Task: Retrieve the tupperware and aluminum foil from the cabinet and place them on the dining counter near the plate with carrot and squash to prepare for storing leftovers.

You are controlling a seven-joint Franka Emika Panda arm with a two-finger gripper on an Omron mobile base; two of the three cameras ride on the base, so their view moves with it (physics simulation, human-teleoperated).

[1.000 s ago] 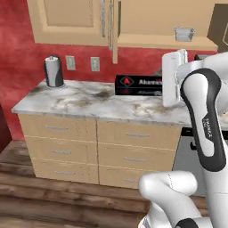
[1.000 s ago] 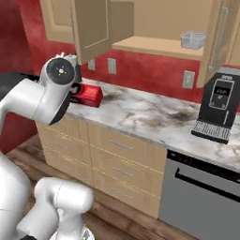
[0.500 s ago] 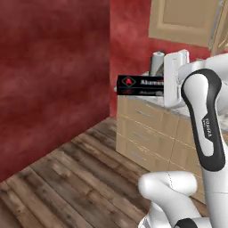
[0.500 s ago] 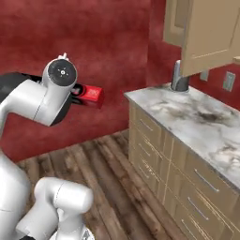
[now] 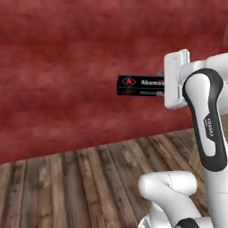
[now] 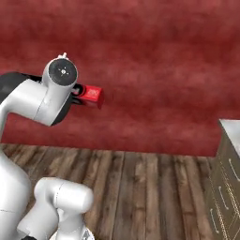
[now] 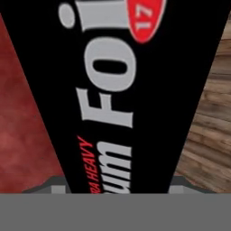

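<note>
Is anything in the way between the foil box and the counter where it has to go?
Can't tell: the dining counter isn't in these pictures. The tool holds the aluminum foil up in the air, facing a red wall over wooden floor. Nothing else touches the box.

base swung from cabinet toward red wall (image 5: 67,53)

One long narrow black foil box (image 5: 139,85) with white lettering, round red logo, red end (same box in right base view (image 6: 94,93) and up close in hand view (image 7: 122,90)). One white robot arm with dark joints (image 5: 205,111). One two-finger gripper (image 5: 161,85), clamped on box. One red textured wall (image 5: 67,67). One dark wood plank floor (image 5: 67,187). One tan drawer unit (image 6: 227,187) at right edge, marble top corner just visible; drawer count unclear.
</note>
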